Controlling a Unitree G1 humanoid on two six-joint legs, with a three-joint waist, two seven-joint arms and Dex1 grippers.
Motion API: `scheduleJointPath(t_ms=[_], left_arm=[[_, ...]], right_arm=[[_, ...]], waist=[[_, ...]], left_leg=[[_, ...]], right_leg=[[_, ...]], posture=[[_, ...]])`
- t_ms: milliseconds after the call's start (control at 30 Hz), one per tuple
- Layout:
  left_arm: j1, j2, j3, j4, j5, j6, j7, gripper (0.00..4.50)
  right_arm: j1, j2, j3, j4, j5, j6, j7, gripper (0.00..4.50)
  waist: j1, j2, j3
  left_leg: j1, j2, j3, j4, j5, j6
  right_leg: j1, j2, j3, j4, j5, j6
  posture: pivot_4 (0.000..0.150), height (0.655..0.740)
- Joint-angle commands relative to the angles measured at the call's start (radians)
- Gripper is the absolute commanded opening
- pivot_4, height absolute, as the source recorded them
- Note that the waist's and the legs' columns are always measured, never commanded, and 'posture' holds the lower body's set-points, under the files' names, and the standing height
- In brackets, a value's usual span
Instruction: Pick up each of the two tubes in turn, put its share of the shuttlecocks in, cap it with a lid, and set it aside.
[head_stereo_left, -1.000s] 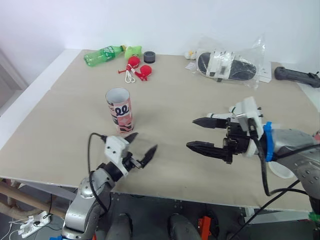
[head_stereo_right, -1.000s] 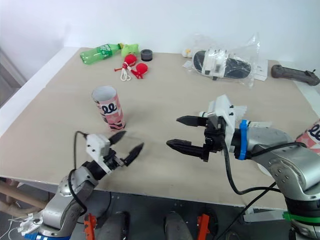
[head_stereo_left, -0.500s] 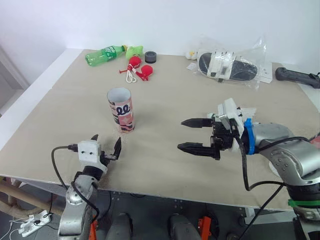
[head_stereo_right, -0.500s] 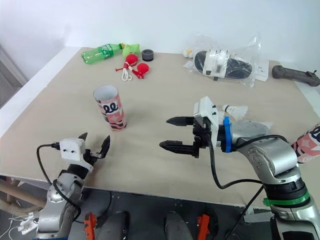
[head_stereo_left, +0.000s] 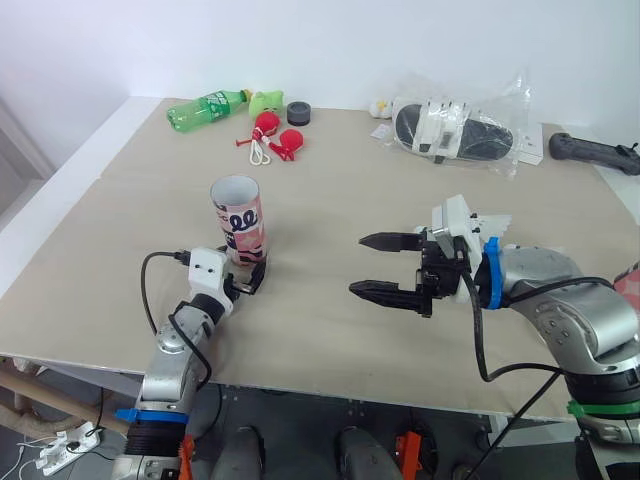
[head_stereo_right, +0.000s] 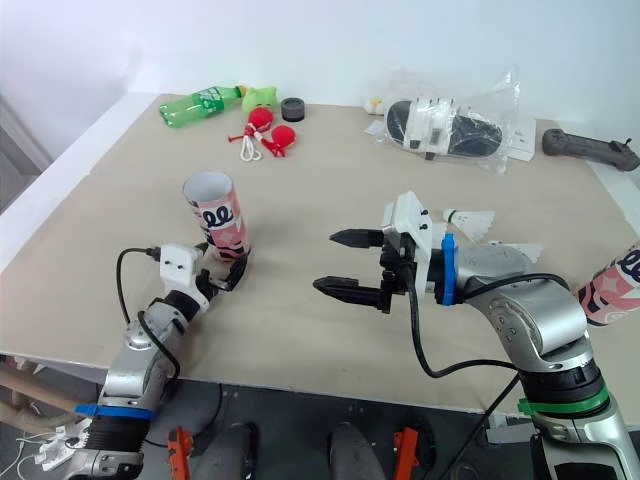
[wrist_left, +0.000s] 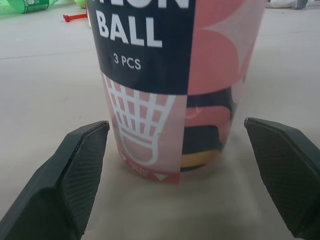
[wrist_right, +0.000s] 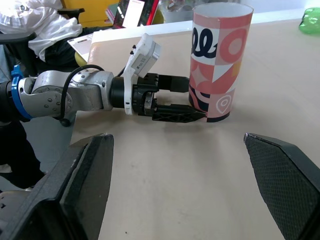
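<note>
The left gripper is reaching in at the near side of the tube, having come forward from well short of it. Its fingers are standing wide open on either side of the base, gripping nothing yet. The tube is standing upright, mouth open. To the tube's right, the right gripper is hovering spread and empty, barely shifted. The first pick-up is probably just beginning. A shuttlecock is lying further right, and a roll of black tape far behind the tube.

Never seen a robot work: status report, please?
Left gripper open, straddling upright tube at its base, not gripping. Right gripper open, empty, above table. Tube uncapped. No obstruction near it.
</note>
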Motion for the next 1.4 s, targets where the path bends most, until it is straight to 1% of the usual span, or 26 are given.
scheduleJointPath(t_ms=[33,300,633,733,967,1067,1133,1200,1267,1300,1400], left_arm=[[-0.057,0.013,0.014,0.031,-0.007,-0.006,-0.005,4.5],[-0.158,0.016,0.008,0.134,-0.004,-0.007,-0.016,4.5],[-0.192,0.011,0.001,0.165,0.0,-0.01,-0.022,4.5],[-0.193,0.011,0.001,0.166,0.002,-0.006,-0.024,3.69],[-0.193,0.013,0.001,0.163,0.003,0.002,-0.022,3.69],[-0.189,0.037,0.0,0.143,0.003,0.005,-0.046,3.69],[-0.192,0.074,-0.016,0.116,-0.006,0.019,-0.106,3.69],[-0.198,0.136,-0.048,0.056,-0.043,0.048,-0.238,3.69],[-0.208,0.196,-0.063,-0.017,-0.111,0.099,-0.371,3.69],[-0.214,0.222,-0.068,-0.034,-0.13,0.116,-0.417,3.69],[-0.243,0.318,-0.127,-0.046,-0.135,0.154,-0.586,3.69]], right_arm=[[-0.003,0.003,-0.034,-0.045,0.008,-0.003,-0.009,4.47],[0.002,0.015,-0.026,-0.061,-0.002,-0.004,-0.026,4.47],[0.012,0.022,-0.025,-0.074,-0.008,-0.006,-0.037,4.47],[0.014,0.023,-0.025,-0.076,-0.009,-0.008,-0.04,4.5],[0.019,0.025,-0.028,-0.08,-0.008,-0.008,-0.043,4.5],[0.022,0.023,-0.046,-0.089,0.012,0.008,-0.051,4.5],[0.024,0.007,-0.078,-0.087,0.039,0.028,-0.049,4.5],[0.027,-0.014,-0.133,-0.068,0.069,0.049,-0.046,4.5],[0.037,-0.025,-0.174,-0.054,0.085,0.06,-0.052,4.5],[0.042,-0.028,-0.182,-0.054,0.086,0.062,-0.055,4.5],[0.066,-0.048,-0.206,-0.063,0.103,0.089,-0.051,4.5]], waist=[[0.0,0.0,0.0],[0.0,0.0,0.0],[0.0,0.0,0.0],[0.0,0.0,0.0],[0.0,0.0,0.0],[0.0,0.0,0.0],[0.0,0.0,0.0],[0.0,0.0,0.0],[-0.001,0.0,0.0],[-0.001,0.0,0.0],[0.0,0.0,0.0]], left_leg=[[0.0,0.0,0.0,0.0,0.0,0.0],[0.0,0.0,0.0,0.0,0.0,0.0],[-0.001,0.0,0.0,0.0,0.0,0.0],[0.0,0.0,0.0,0.0,0.0,0.0],[0.0,0.0,0.0,0.0,0.0,0.0],[0.0,0.0,0.0,0.0,0.0,0.0],[0.0,0.0,0.0,0.0,0.0,0.0],[0.0,0.0,0.0,0.0,0.0,0.0],[-0.002,0.0,-0.001,0.0,0.0,0.0],[-0.001,0.0,0.0,0.0,0.0,0.0],[-0.002,0.0,-0.001,0.0,0.0,0.0]], right_leg=[[0.0,0.0,0.0,0.0,0.0,0.0],[0.0,0.0,0.0,0.0,0.0,0.0],[0.0,0.0,0.0,0.0,0.0,0.0],[0.0,0.0,0.0,0.0,0.0,0.0],[0.0,0.0,0.0,0.0,0.0,0.0],[0.0,0.0,0.0,0.0,0.0,0.0],[0.0,0.0,0.0,0.0,0.0,0.0],[0.0,0.0,0.0,0.0,0.0,0.0],[-0.001,0.0,-0.001,0.0,0.001,0.0],[-0.001,-0.001,-0.001,0.0,0.001,0.0],[0.0,0.0,-0.002,0.0,0.0,-0.001]], posture=[[0.15,0.74],[0.15,0.74],[0.15,0.74],[0.15,0.74],[0.15,0.74],[0.15,0.74],[0.15,0.74],[0.15,0.74],[0.15,0.74],[0.15,0.74],[0.15,0.74]])
